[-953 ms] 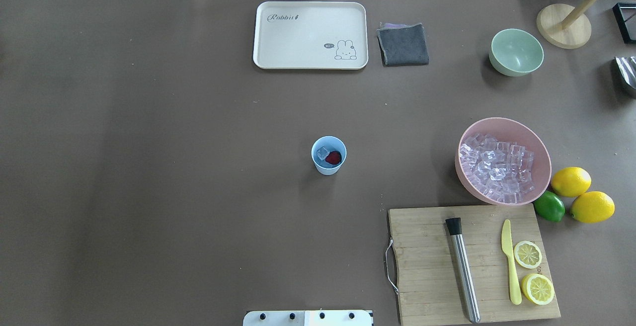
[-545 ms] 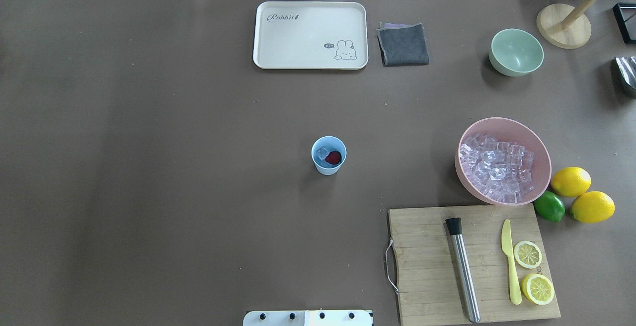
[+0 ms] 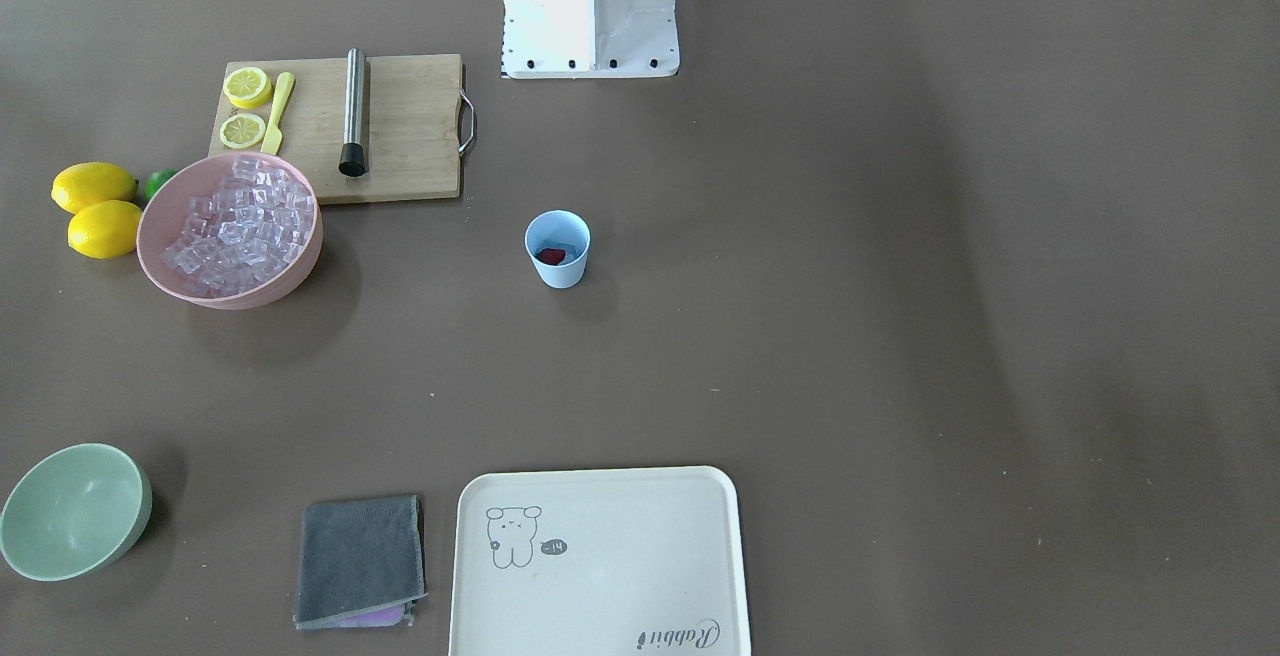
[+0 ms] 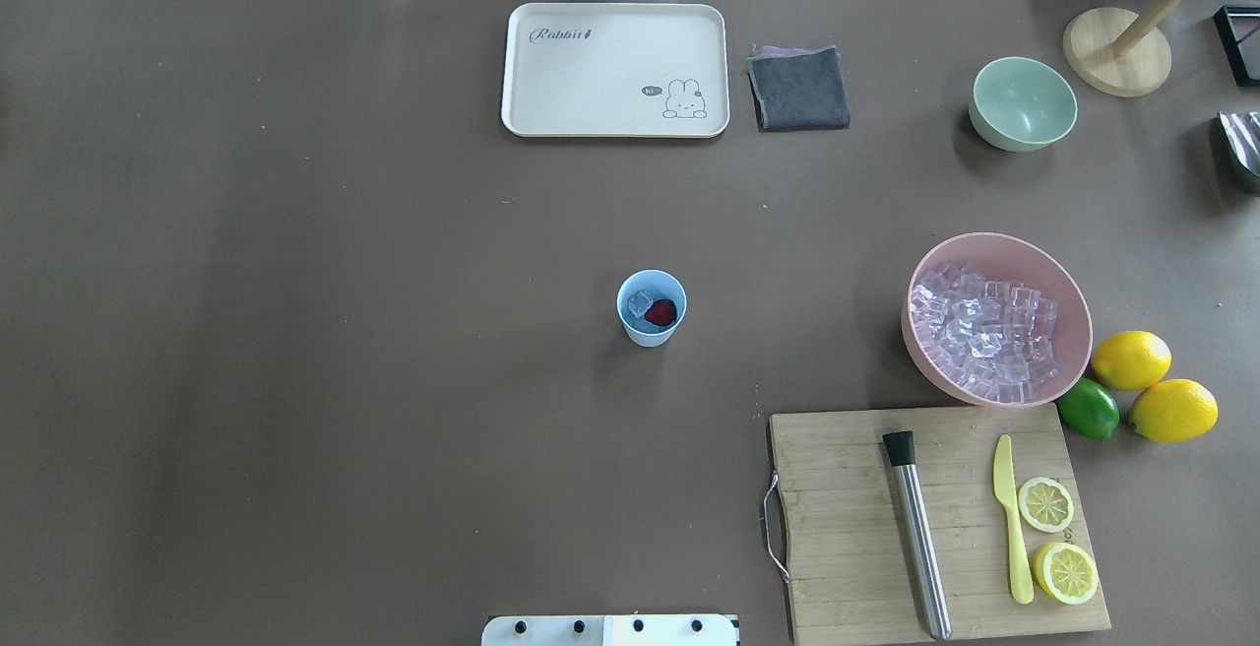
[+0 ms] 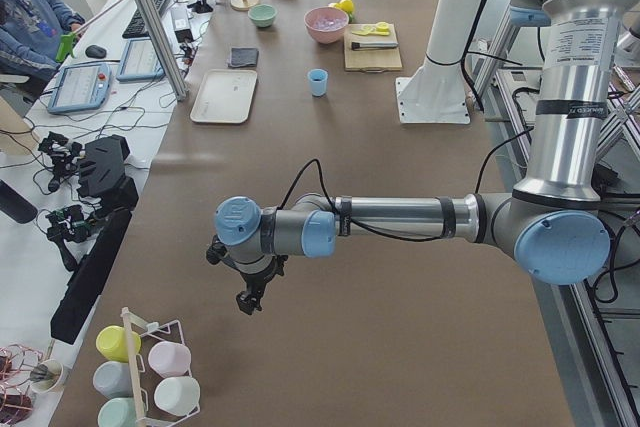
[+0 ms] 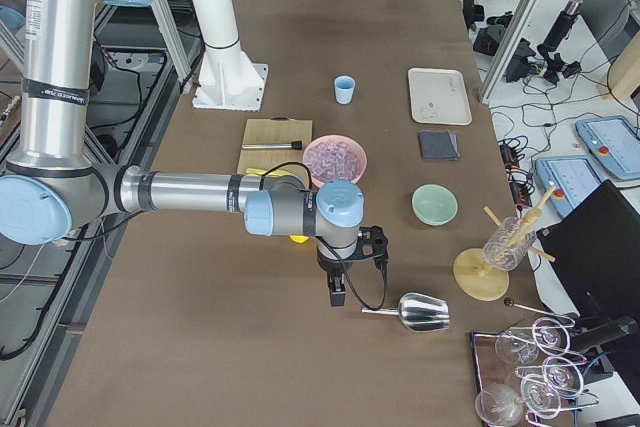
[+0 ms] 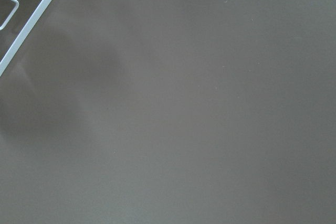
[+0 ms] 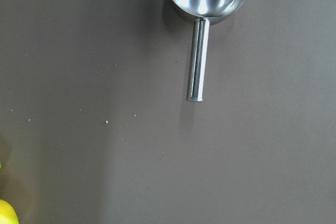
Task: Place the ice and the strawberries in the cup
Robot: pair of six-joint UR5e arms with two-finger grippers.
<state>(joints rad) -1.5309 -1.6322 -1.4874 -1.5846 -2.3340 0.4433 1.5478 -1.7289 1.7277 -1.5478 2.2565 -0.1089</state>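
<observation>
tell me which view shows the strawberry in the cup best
The overhead exterior view: it looks down into the cup, so the strawberry shows beside an ice cube. The front-facing view shows it as a small red patch. Side views show only the distant cup; wrist views show neither.

A matte brown surface (image 4: pixel 295 282) carries everything. Seen from above, a light blue cup (image 4: pixel 651 308) stands upright near its middle, well apart from the rest. Along the far edge a cream tray (image 4: pixel 610 55) lies flat, with a folded grey cloth (image 4: pixel 798 88) just to its right. Farther right sit a pale green bowl (image 4: pixel 1022 103) and a round wooden stand base (image 4: pixel 1116 51). On the right, a pink bowl (image 4: pixel 994 250) rests just beyond a wooden cutting board (image 4: pixel 837 528) at the near edge. Two lemons (image 4: pixel 1131 359) and a lime (image 4: pixel 1088 409) sit just beside the pink bowl's right side. A metal scoop (image 6: pixel 424 313) lies at the right end.
</observation>
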